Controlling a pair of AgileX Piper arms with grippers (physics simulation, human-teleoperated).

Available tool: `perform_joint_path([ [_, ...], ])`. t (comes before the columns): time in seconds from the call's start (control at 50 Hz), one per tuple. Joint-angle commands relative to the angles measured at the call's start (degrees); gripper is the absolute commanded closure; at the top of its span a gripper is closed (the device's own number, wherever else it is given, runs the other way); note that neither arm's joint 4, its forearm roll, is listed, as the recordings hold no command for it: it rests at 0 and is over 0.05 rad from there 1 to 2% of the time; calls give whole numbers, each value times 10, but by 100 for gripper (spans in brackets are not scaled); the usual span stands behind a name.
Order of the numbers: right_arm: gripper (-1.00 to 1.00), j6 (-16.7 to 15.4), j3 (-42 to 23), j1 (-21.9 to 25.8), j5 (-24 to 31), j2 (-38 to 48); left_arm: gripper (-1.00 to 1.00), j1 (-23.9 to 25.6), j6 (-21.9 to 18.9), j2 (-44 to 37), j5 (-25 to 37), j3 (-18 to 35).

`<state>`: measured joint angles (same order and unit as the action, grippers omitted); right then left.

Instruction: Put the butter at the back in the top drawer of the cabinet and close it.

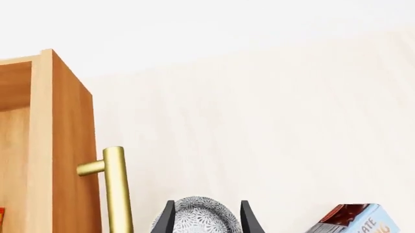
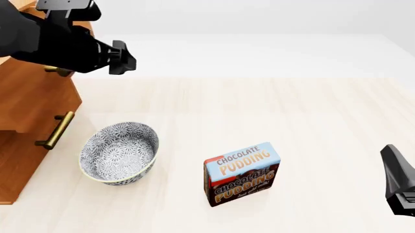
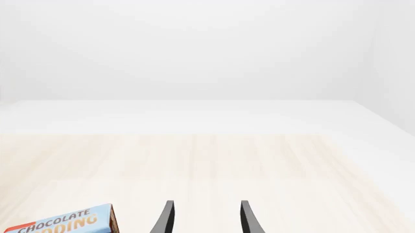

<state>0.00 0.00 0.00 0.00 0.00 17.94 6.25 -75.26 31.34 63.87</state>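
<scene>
Pale wood table [image 2: 272,102] lay broad as the left gripper [image 1: 206,221], jaws spread and empty, hung beside the top drawer [image 1: 61,145], handle [image 1: 115,187] upright alongside (butter [image 1: 2,219] apparently that red sliver inside), right gripper [image 3: 206,218] spread, far.

The cabinet [image 2: 32,104] is showing warm brown wood with brass handles [image 2: 55,130]. The bowl [image 2: 119,153] is wearing a grey-and-white speckled pattern. The pudding box [image 2: 242,173] is displaying pale blue, dark brown and orange lettering.
</scene>
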Motion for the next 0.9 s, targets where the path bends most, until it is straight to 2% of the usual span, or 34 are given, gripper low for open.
perform_joint_path([
  [0.02, -100, 0, 0, 0, 0, 0, -100, -24, 5, 11, 2, -12],
  [0.9, -100, 0, 0, 0, 0, 0, -100, -124, -4, 26, -14, -42],
])
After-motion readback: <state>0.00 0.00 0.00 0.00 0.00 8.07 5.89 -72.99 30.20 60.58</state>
